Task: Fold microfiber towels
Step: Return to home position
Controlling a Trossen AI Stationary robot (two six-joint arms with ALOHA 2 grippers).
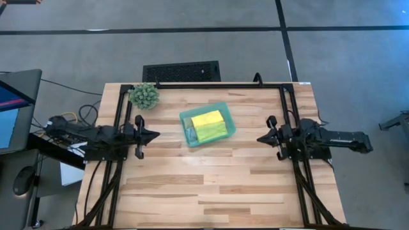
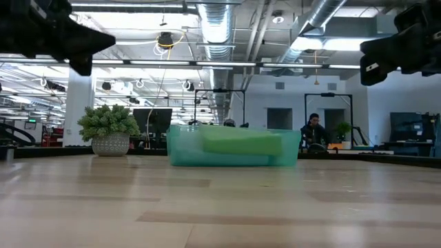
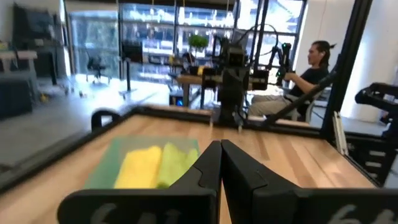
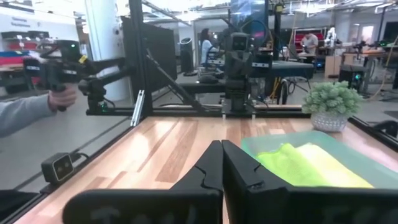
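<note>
Towels (image 1: pixel 209 126) sit in the tray (image 1: pixel 183 120) — between left claw (image 1: pixel 155 135) and right claw (image 1: pixel 261 138), both pressed together.

No legible text or markings

high: straight down | low: level across table (image 2: pixel 220 207) | wrists: face inward | all share teal tray (image 2: pixel 180 150)

obstacles: tray (image 1: pixel 183 120), plant ball (image 1: pixel 144 95) — rear | table (image 1: pixel 211 185) front open
</note>
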